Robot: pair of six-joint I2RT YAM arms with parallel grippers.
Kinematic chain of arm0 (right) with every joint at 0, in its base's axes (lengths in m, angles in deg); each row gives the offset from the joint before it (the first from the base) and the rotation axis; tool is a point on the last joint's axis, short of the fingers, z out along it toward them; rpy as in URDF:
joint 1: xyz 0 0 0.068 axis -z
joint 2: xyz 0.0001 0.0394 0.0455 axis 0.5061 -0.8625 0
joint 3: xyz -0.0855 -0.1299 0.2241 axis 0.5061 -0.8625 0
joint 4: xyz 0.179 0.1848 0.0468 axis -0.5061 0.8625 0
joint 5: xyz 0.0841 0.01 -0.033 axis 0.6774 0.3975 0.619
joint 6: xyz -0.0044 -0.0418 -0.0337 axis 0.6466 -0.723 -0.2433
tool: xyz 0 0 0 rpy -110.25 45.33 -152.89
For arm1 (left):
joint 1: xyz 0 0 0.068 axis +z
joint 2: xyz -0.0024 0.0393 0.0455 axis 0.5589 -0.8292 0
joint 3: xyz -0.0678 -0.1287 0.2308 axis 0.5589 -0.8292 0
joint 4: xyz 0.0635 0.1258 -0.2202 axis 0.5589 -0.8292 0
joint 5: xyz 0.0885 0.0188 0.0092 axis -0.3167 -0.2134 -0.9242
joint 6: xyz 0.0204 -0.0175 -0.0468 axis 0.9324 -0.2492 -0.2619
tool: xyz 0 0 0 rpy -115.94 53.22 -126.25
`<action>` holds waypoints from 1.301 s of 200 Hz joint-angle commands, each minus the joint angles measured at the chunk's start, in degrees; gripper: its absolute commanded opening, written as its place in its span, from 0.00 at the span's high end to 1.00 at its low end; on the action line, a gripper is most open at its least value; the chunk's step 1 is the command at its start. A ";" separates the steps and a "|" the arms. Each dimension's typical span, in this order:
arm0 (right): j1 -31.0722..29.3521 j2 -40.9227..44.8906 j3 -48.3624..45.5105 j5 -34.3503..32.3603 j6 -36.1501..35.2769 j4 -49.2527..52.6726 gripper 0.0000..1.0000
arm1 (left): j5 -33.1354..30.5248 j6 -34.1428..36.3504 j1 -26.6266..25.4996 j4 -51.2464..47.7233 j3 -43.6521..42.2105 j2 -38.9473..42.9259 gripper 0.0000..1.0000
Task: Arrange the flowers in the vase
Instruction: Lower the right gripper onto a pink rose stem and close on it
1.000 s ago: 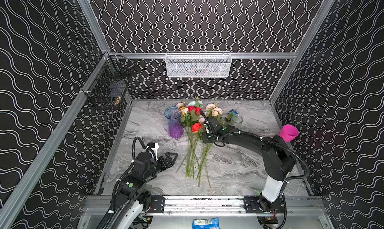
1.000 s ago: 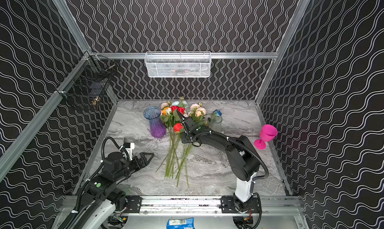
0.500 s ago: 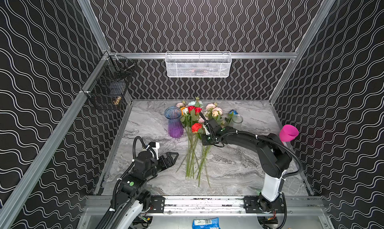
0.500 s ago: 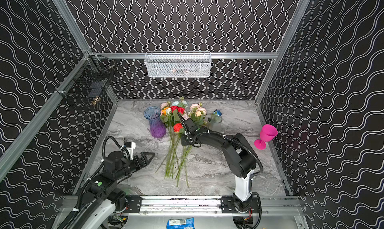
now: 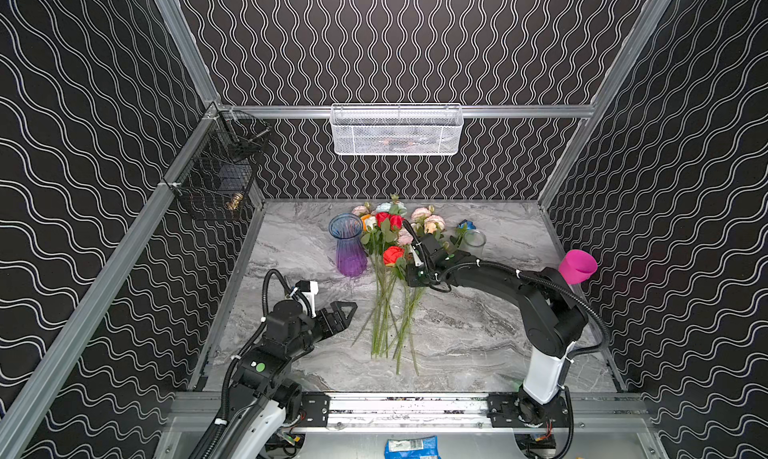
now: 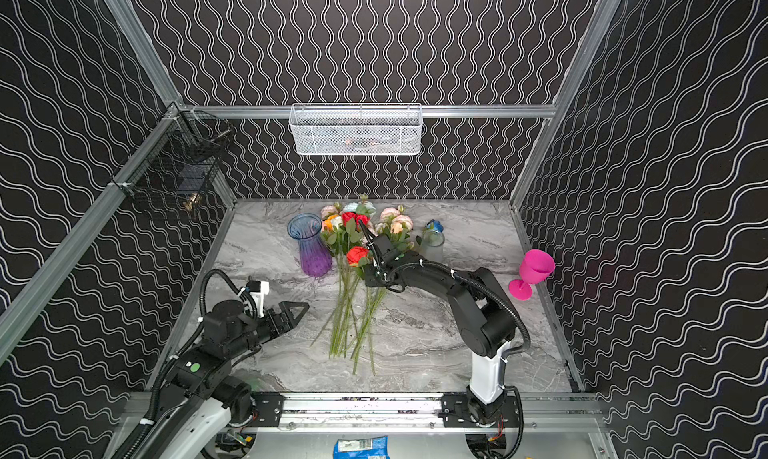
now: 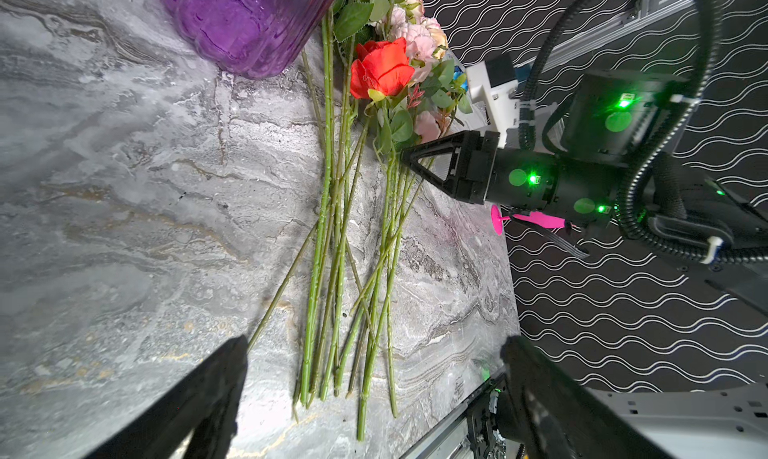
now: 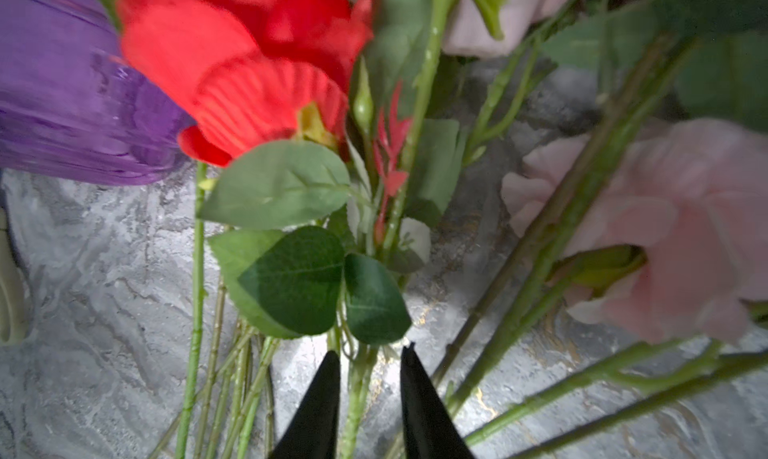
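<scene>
Right elbow (image 5: 548,332) now further inward | right gripper (image 8: 370,351) parted astride a stem of the artificial green-stemmed flowers (image 5: 392,255) — unclamped | left gripper (image 7: 374,342) released wide | step: first pick, purple ribbed glass vase (image 5: 349,249) looks empty | next: clamp, lift.

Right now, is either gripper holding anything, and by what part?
Nothing held. Right gripper straddles a green stem near the red flower, gap showing. Left gripper open, empty.

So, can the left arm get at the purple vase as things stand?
Probably yes: only bare table lies between its open jaws and the vase; the flowers lie beside that path.
</scene>
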 commanded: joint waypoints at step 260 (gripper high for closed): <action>0.85 14.48 -3.50 8.07 5.00 -21.56 0.93 | -1.54 1.16 -0.04 0.18 1.46 1.35 0.01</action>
